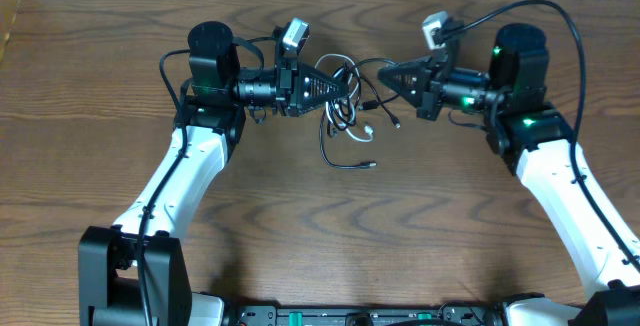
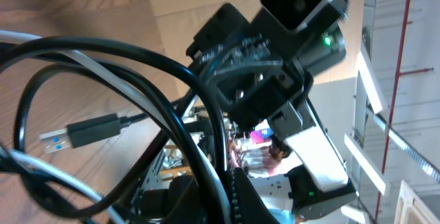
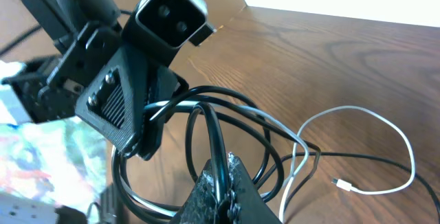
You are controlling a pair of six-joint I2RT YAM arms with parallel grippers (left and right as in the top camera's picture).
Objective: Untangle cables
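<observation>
1. Overhead: black cable (image 1: pixel 324 146) and white cable (image 1: pixel 366 129) tangled between my left gripper (image 1: pixel 338 87) and right gripper (image 1: pixel 383 74).
2. Left wrist: left fingers (image 2: pixel 240 193) pinch black cable; plug (image 2: pixel 82 133) alongside.
3. Right wrist: right fingers (image 3: pixel 237 189) pinch black cable; white cable trails rightward.

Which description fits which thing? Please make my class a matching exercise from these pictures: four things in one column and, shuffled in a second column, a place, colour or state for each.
Things
1. black USB plug
2. white cable
3. right gripper
4. table

Descriptions
a. brown wood grain
b. shut on a strand of the black cable
c. blue insert in its metal tip
d. hangs in an open loop above the wood

Pairs: 1-c, 2-d, 3-b, 4-a
</observation>
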